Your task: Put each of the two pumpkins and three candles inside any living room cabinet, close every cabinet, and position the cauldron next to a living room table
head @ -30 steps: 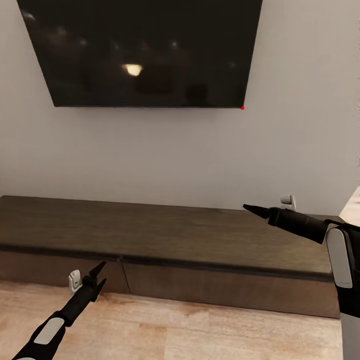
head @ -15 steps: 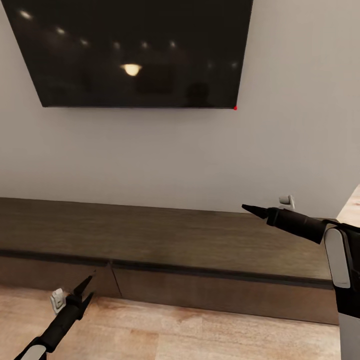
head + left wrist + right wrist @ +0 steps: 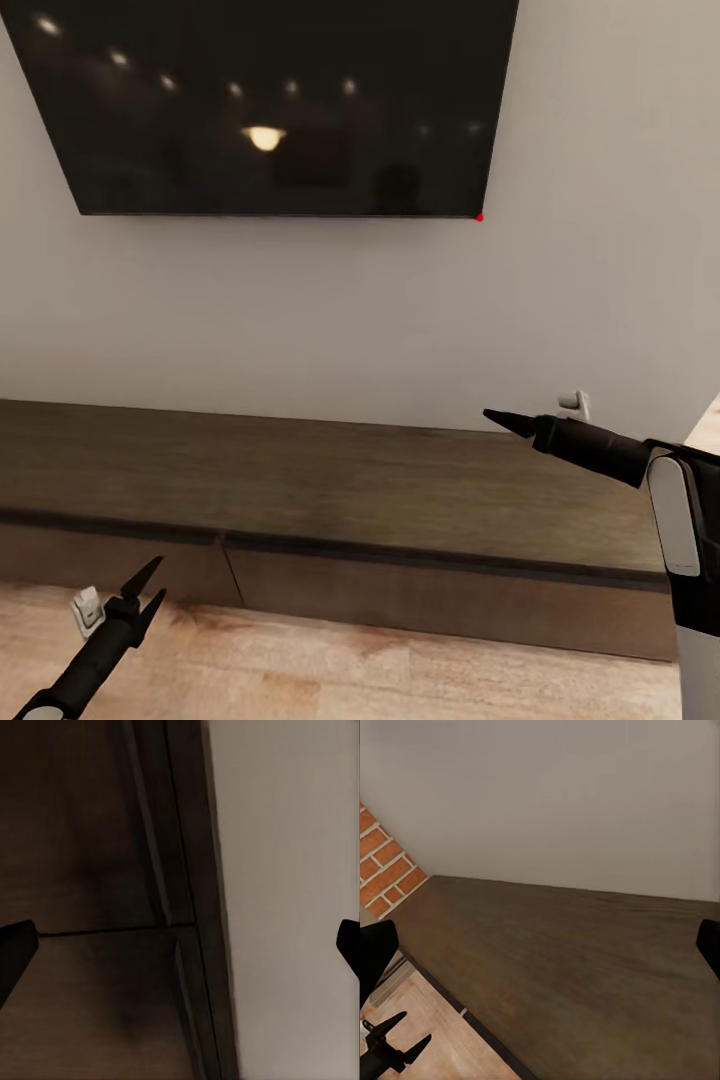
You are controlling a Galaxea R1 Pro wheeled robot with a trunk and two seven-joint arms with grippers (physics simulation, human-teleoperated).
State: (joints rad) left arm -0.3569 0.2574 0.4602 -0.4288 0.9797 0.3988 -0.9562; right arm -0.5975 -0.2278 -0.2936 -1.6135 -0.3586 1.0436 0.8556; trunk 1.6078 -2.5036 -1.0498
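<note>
The long low dark-brown wooden cabinet (image 3: 330, 490) spans the head view's middle against the pale wall, drawer fronts flush. At seven o'clock the left tool (image 3: 146, 594) angles up from the pale wood floor (image 3: 400, 670), prongs spread and empty. At three o'clock the right tool (image 3: 500, 419) reaches level over the cabinet top, wrist view showing its fingertips parted, released.

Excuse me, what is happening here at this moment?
A two-armed robot faces a long low dark-brown wooden cabinet under a black wall screen. The drawer fronts look closed. The left gripper hangs open near the drawer seam, empty. The right gripper hovers above the cabinet top, holding nothing.
</note>
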